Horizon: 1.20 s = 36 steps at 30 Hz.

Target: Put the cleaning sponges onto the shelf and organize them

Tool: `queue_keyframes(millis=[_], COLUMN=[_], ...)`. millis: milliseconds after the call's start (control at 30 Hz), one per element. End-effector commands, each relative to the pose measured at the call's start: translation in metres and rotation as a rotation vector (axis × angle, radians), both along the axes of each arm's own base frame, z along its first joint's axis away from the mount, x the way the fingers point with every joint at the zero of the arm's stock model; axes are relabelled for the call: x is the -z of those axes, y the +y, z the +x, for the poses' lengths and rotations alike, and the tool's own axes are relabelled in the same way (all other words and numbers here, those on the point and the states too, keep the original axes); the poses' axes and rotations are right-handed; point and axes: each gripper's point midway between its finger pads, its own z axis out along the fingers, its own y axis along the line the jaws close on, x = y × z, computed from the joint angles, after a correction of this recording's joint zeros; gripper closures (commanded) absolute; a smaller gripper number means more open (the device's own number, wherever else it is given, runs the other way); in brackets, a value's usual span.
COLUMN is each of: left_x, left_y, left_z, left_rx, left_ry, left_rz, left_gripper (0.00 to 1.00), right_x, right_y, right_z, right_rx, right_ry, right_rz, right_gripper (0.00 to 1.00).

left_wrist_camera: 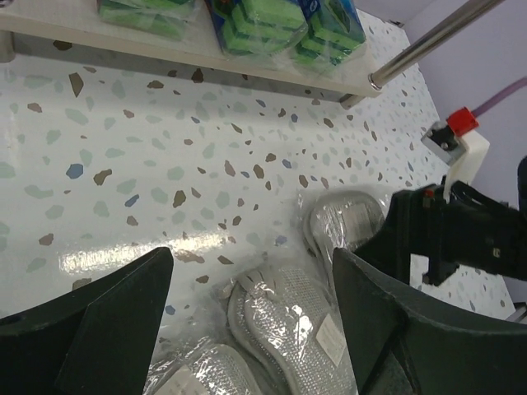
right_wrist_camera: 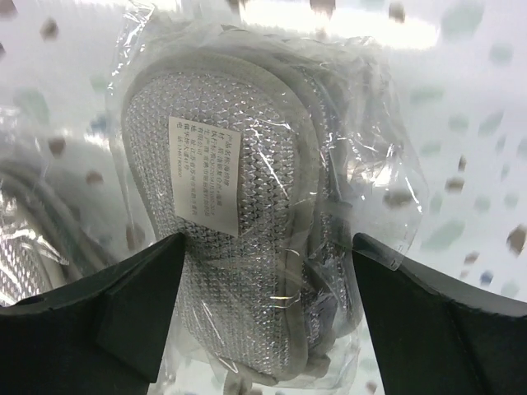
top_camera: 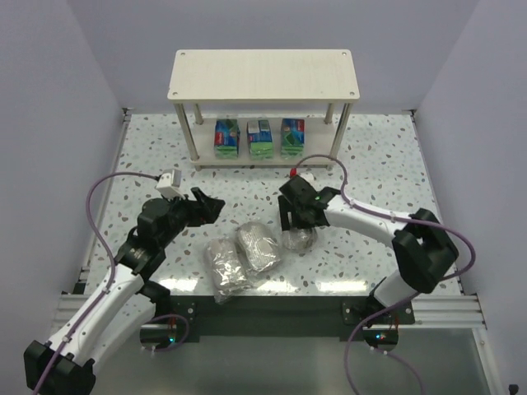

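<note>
Bundle of grey mesh lies squarely inside the wide-spread right gripper, long axis crossing its closing line; left gripper, also spread, stands farther off.

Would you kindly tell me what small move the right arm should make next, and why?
I would probably ease the right gripper down and close it on the grey bundle. In the wrist view its jaws stand open on either side of that wrapped bundle, which lies on the table, while the three green packs already sit on the lower tier of the shelf.
</note>
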Motion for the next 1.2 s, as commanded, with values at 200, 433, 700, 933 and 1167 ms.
queue_keyframes(millis=[200,433,700,933,1167], left_x=[-0.021,-0.021,-0.021,-0.013,-0.002], left_y=[0.006,0.000,-0.004,-0.003,-0.001], left_z=[-0.008,-0.010,-0.011,-0.013,-0.016], left_rx=[-0.011,0.013,0.036,0.045,0.035], left_ry=[-0.038,-0.029,-0.026,0.011,0.034], left_rz=[-0.005,-0.024,-0.031,0.000,-0.001], left_gripper=[0.16,0.15,0.15,0.14,0.14], right_x=[-0.041,-0.086,-0.064,-0.072,-0.042], right_y=[-0.013,-0.070,-0.028,-0.013,-0.005], right_z=[0.098,0.075,0.016,0.004,-0.002], right_rx=[-0.028,0.227,0.436,0.558,0.670], right_ry=[-0.243,-0.319,-0.200,-0.171,-0.088], right_rz=[-0.190,-0.193,0.402,0.668,0.764], right_gripper=[0.01,0.01,0.01,0.03,0.06])
